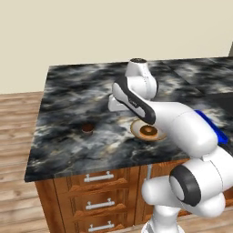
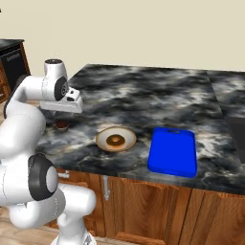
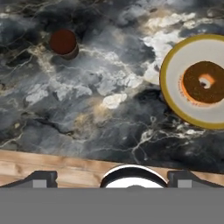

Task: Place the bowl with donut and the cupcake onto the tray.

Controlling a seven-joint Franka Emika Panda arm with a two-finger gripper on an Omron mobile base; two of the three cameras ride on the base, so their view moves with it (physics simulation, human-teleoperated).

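Observation:
The cream bowl [image 2: 103, 139] with a tan rim sits near the counter's front edge, with the ring donut [image 2: 115, 140] inside it. Left of it stands the small dark cupcake [image 2: 62, 126]. The blue tray [image 2: 173, 150] lies flat to the bowl's right. My gripper [image 2: 60, 113] hangs open above the counter, just over and behind the cupcake, holding nothing. Looking down from the hand, the cupcake [image 3: 63, 43] is at upper left and the bowl [image 3: 175, 78] with the donut [image 3: 203, 83] at right; the gripper [image 3: 113, 177] has its fingertips [image 3: 41, 177] spread wide. My arm hides part of the bowl [image 1: 135, 129] and tray [image 1: 209, 122].
The dark marble counter [image 2: 143, 95] ends in a front edge just below the bowl, over wooden drawers [image 1: 100, 182]. A dark flat panel [image 2: 238, 134] sits at the far right of the counter. A black appliance [image 2: 12, 60] stands at far left.

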